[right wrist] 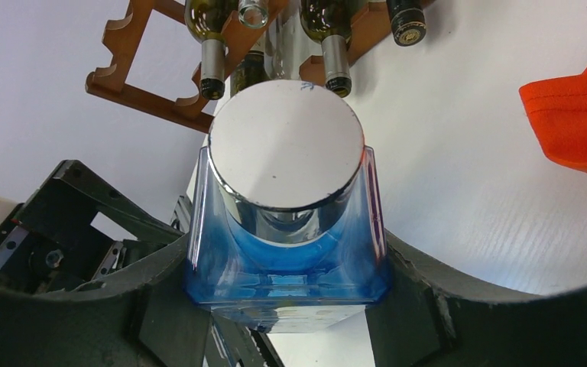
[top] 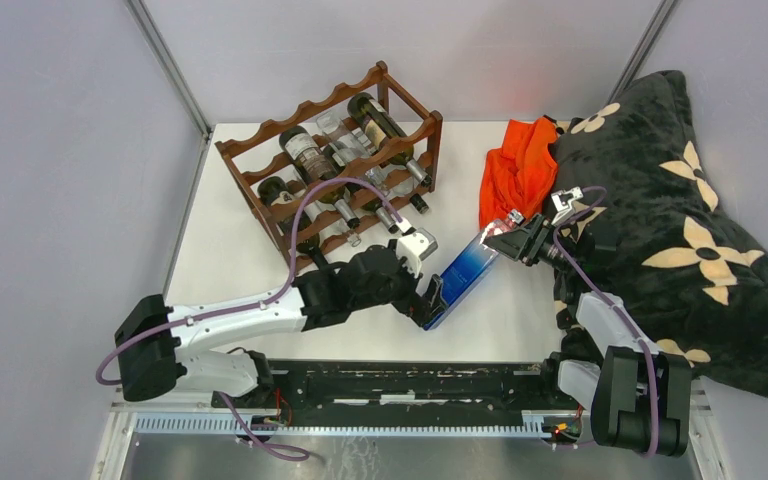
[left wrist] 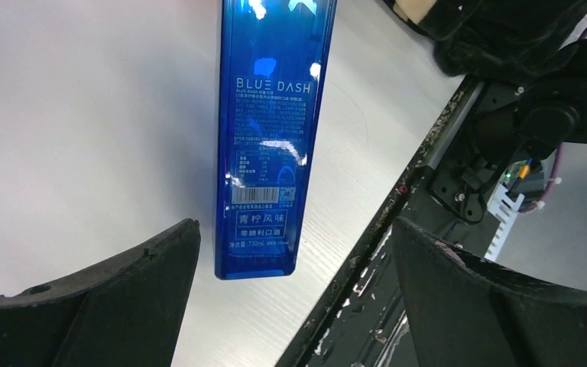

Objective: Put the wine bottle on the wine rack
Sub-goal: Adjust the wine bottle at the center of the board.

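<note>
You had the wine bottle [top: 463,280], a square blue one, held out in front of the wine rack [top: 436,135], off its right front corner. It hung well clear of the surface [top: 230,250].

The right gripper [top: 505,243] had its fingers [right wrist: 458,306] pinching the bottle's shoulders below the silver cap. The left gripper [top: 428,300] had its fingers [left wrist: 122,298] spread wide either side of the base, touching nothing.

This looked like a hand-over or a two-handed lift, with the racking not yet begun. Next, you likely needed to close the left on the base, then swing the bottle toward the rack and line it up with a free cradle, clear of the stored bottles [top: 310,155].
</note>
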You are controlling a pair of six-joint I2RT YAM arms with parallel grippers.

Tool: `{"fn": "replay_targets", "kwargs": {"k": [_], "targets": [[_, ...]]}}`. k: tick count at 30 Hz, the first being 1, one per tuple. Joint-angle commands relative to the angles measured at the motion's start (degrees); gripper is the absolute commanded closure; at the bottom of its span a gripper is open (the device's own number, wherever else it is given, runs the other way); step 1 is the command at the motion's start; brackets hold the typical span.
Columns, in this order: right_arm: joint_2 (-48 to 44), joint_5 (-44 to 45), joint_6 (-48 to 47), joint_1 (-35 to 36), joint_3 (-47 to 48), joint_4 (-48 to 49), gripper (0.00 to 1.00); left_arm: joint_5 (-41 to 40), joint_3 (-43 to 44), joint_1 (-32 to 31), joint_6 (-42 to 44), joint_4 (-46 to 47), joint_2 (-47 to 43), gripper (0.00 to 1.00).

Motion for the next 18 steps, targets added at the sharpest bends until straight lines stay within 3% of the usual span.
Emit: {"fn": "replay_targets", "kwargs": {"k": [1, 13, 18], "targets": [[-0.24, -4.23, 8.31, -0.26, 0.71, 9.19, 1.0, 0.55, 3.73, -0.13, 5.58, 1.71, 3.39, 0.0], [-0.16, -4.85, 10.97, -0.28, -0.18, 11.44, 1.0, -5.29, 8.76, -0.05, 9.8, 6.15, 17.67, 0.02], [-0.06, -4.76, 11.31, -0.26, -0.32, 11.63, 1.0, -4.07, 10.59, 0.12, 10.13, 6.86, 21.57, 0.07]]}}
